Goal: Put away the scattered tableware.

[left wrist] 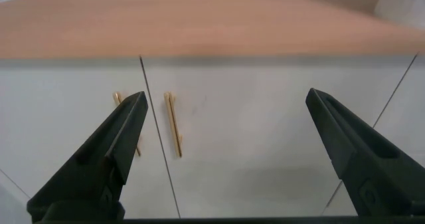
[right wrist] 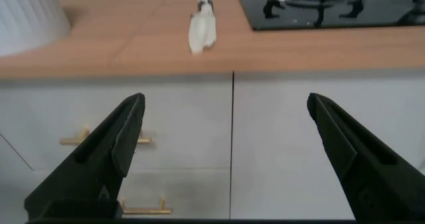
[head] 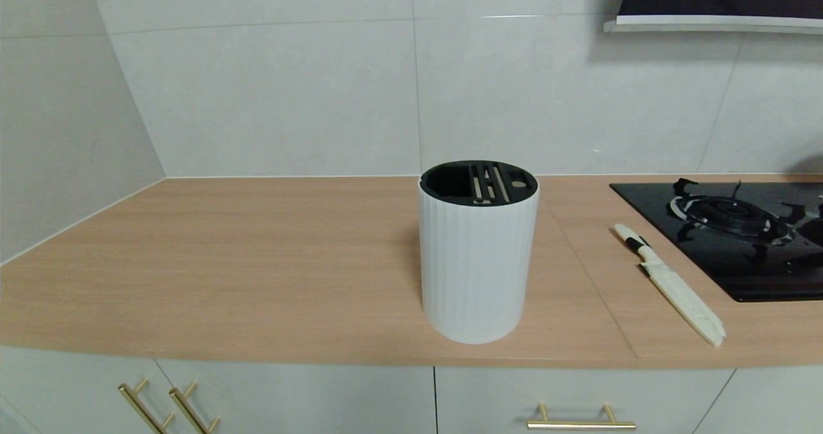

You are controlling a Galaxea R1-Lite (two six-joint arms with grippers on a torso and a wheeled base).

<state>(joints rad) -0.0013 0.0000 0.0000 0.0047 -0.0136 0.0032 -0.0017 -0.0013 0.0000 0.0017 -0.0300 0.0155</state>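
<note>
Both grippers sit nearest their lenses. The left gripper [left wrist: 226, 94] and the right gripper [right wrist: 225, 96] are each spread wide and hold nothing. Both hang below the counter's lip and face the white cabinet doors [head: 289, 398] with their brass handles [head: 578, 421].

Item to be stowed: one white knife [head: 669, 285], with a black band on its grip. It lies flat on the wooden counter [head: 257, 260], on my right, between the holder and the hob. Its grip points toward the wall and its far end lies near the front edge.

Receptacle: a white ribbed holder [head: 479, 260] stands upright near the counter's front edge, well apart from the knife. Its black insert [head: 479, 182] has one large open pocket, several narrow slots and a small round hole. I see nothing standing in any of them. I cannot see to the bottom of the pocket.

Surroundings: the black gas hob [head: 726, 228] sits just beside the knife's grip end.

Risks, in my judgement:
- The knife lies low and flat, so a pinch from above may scrape the counter or skid the knife off the edge.
- The hob grate stands close enough to catch a finger on approach.
- The slots are narrow, so a blade entered at a tilt could jam.
- A jammed blade could push the holder over, as I see nothing anchoring it.
</note>
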